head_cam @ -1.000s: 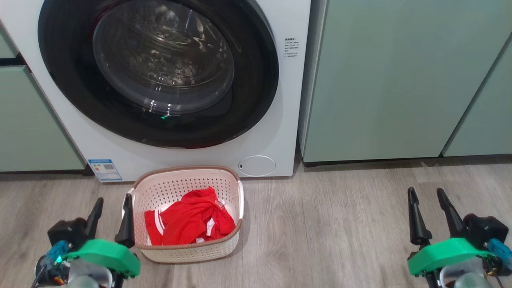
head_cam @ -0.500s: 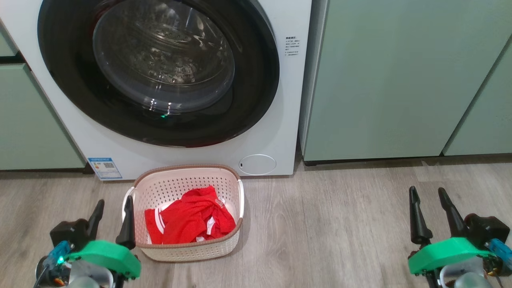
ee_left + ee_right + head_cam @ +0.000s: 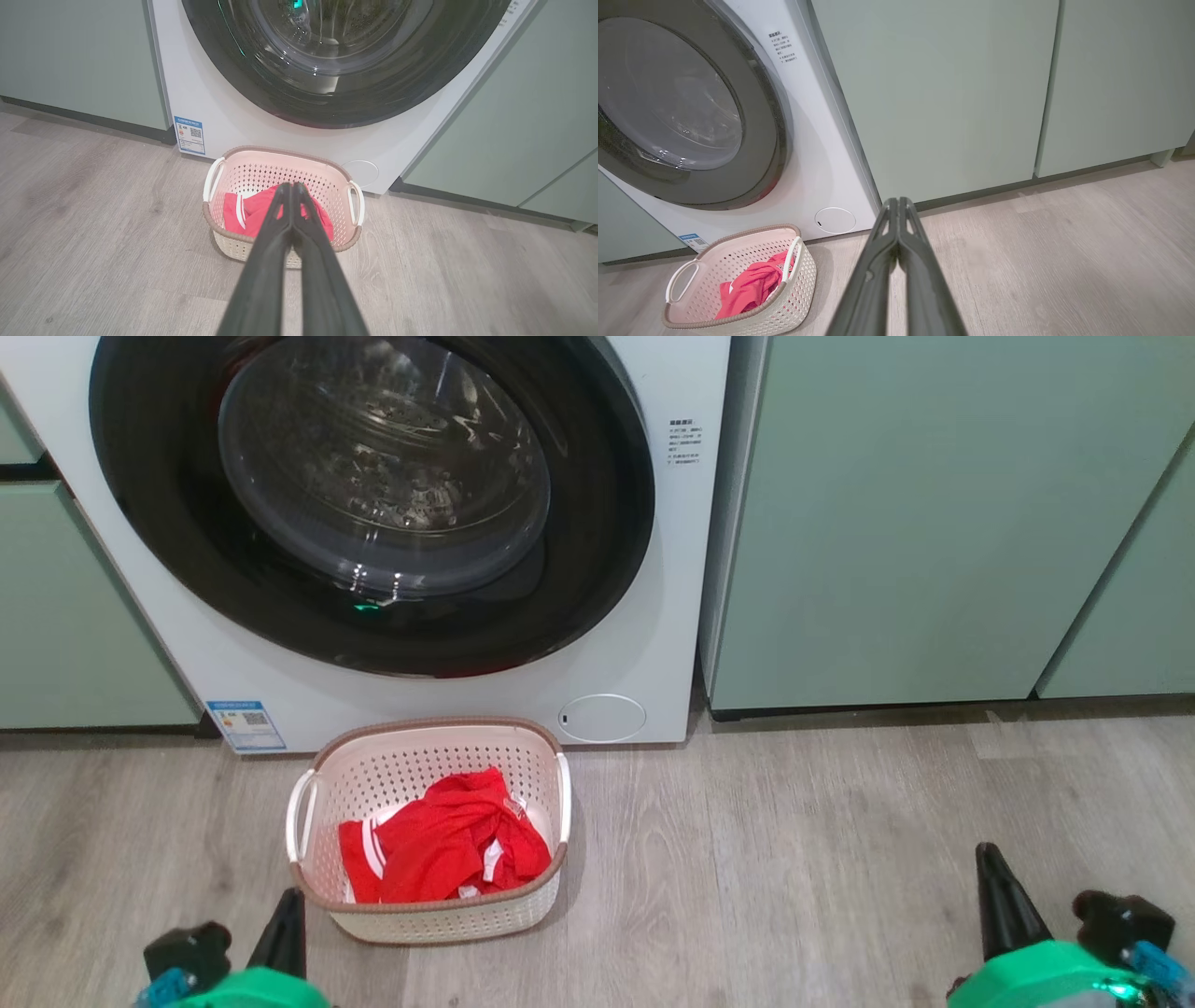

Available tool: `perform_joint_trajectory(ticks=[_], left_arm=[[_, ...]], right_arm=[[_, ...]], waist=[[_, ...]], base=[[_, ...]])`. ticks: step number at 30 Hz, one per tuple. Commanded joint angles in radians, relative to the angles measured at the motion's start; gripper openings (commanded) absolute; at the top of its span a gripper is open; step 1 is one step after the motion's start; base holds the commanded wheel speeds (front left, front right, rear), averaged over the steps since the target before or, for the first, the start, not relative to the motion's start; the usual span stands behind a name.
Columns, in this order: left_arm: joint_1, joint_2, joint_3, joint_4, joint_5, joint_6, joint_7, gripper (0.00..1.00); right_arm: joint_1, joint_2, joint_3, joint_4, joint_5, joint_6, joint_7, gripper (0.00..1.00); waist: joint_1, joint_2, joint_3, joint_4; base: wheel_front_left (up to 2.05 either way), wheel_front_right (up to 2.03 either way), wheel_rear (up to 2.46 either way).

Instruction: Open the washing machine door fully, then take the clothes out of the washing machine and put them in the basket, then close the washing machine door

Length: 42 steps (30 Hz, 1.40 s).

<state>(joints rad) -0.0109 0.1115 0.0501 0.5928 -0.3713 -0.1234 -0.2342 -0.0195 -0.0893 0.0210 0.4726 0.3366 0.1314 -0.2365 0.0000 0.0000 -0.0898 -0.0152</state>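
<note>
The washing machine [image 3: 653, 616] stands white between pale green cabinets. Its round door [image 3: 373, 495], black-rimmed with a clear glass bowl, lies closed flat against the front. On the floor just before it sits the cream basket [image 3: 429, 915], and red clothes [image 3: 439, 845] with white stripes lie inside. My left gripper [image 3: 288, 901] is shut and empty, low at the basket's near left corner; its wrist view has the tips [image 3: 292, 186] together over the basket [image 3: 280, 163]. My right gripper [image 3: 991, 859] is shut and empty over bare floor far to the right, its tips [image 3: 899, 201] touching.
Pale green cabinet doors [image 3: 896, 523] flank the machine on the right, with another [image 3: 65, 607] on the left. A small round flap [image 3: 602, 718] sits low on the machine's front. Grey wood-look floor [image 3: 766, 859] stretches between basket and right gripper.
Both grippers have shut, their fingers closing together on nothing. Both have dropped lower in the head view, the left one away from the basket's left rim. Basket and door are unmoved.
</note>
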Motion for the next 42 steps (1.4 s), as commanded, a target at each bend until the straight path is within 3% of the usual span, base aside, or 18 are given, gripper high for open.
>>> perform_joint_trajectory(ticks=[1,42], left_arm=[[-0.061,0.011,0.008,-0.037,-0.021,-0.001,0.006,0.0],[-0.071,-0.014,0.024,-0.145,-0.434,-0.003,0.119,0.0]], right_arm=[[-0.042,-0.002,-0.009,-0.036,0.022,0.0,0.006,0.0],[-0.056,0.012,-0.05,-0.103,0.446,0.0,0.121,0.0]], waist=[[0.0,0.0,0.001,0.0],[0.0,0.0,0.032,0.005]], base=[[0.0,0.0,0.0],[0.0,0.0,0.0]])
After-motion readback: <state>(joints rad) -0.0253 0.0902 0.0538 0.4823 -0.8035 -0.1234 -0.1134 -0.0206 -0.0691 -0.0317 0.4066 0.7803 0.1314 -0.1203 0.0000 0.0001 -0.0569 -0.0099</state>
